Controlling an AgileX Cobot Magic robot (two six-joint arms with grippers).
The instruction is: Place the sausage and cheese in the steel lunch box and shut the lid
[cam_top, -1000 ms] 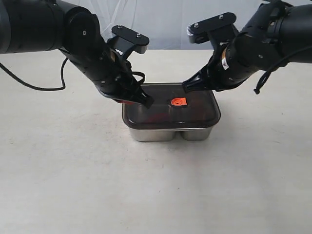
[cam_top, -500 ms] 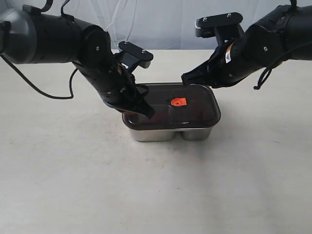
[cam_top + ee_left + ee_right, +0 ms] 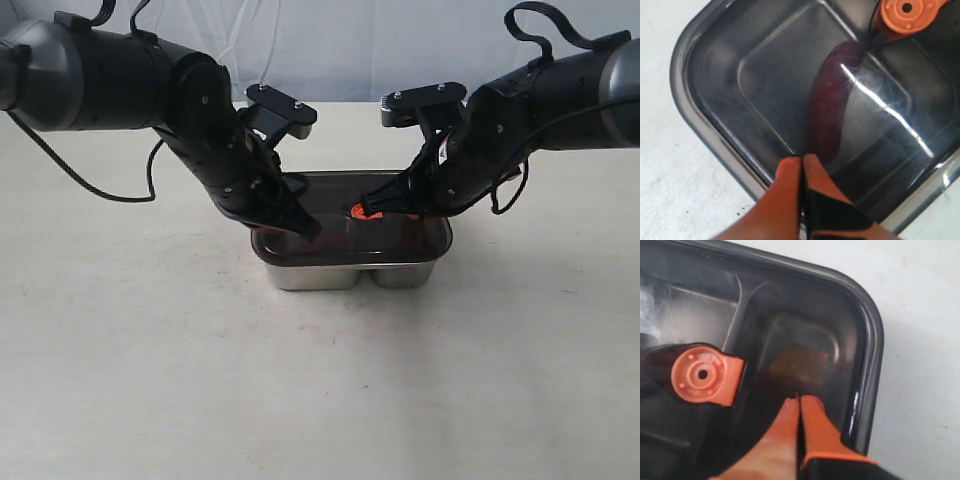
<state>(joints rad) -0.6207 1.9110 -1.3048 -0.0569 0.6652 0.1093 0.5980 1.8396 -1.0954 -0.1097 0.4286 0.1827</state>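
The steel lunch box [image 3: 345,272] stands mid-table with the dark translucent lid [image 3: 340,230] lying on top of it. The lid's orange valve tab [image 3: 362,210] shows at its centre. Through the lid I see the red sausage [image 3: 832,100] in one compartment and the yellow-orange cheese [image 3: 799,363] dimly in the other. My left gripper [image 3: 802,160] is shut, its tips resting on the lid's left part [image 3: 308,228]. My right gripper [image 3: 799,399] is shut too, its tips on the lid [image 3: 805,320] beside the valve tab [image 3: 702,374], over the cheese.
The box sits on a pale table [image 3: 150,340]. A black cable [image 3: 90,185] trails from the left arm across the table's left side. A light curtain [image 3: 340,45] hangs behind.
The right gripper has come down from above the lid's far edge onto the lid by the valve tab. The left gripper has stayed on the lid's left part, shifting slightly.
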